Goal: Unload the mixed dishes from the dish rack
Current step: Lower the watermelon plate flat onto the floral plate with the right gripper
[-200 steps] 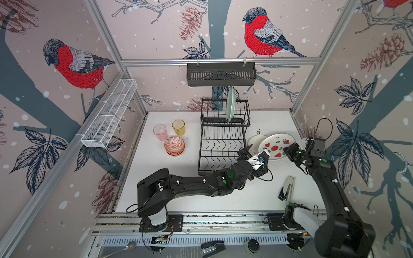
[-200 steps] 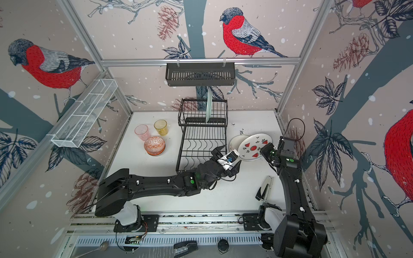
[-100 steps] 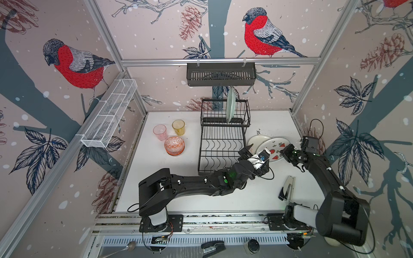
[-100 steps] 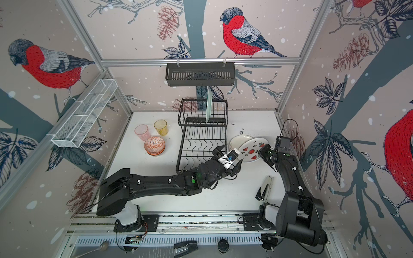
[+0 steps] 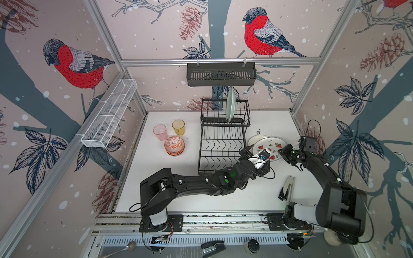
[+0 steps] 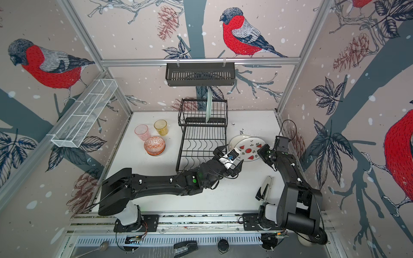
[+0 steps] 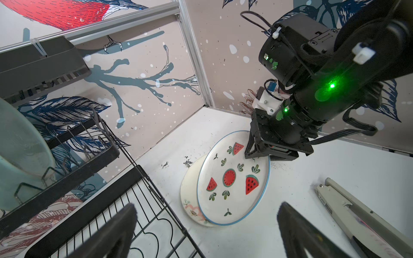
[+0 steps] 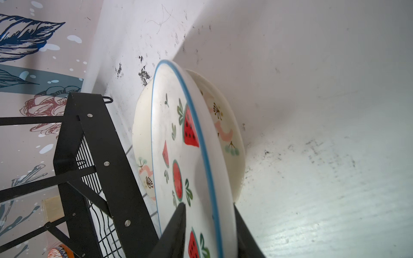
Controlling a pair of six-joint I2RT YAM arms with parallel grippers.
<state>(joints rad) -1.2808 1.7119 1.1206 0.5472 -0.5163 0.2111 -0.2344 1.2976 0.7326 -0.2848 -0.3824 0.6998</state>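
White table [image 5: 274, 120], walled on three sides. Dish rack [image 5: 221, 143] stands mid-table against the back edge, with a mint plate [image 5: 230, 107] upright in its raised basket.

Left gripper [image 5: 256, 159] hovers by the rack's front right corner, fingers spread wide, nothing between them. Right gripper [image 5: 285, 153] sits low near the right edge, fingers straddling the rim of the watermelon plate [image 5: 276, 145]; clamped or slack, cannot tell.

That plate lies tilted, overlapping a cream plate [image 5: 254, 140] just right of the rack.

Left of the rack: orange bowl [image 5: 174, 145], with pink glass [image 5: 160, 131] and amber glass [image 5: 178, 126] upright behind it.
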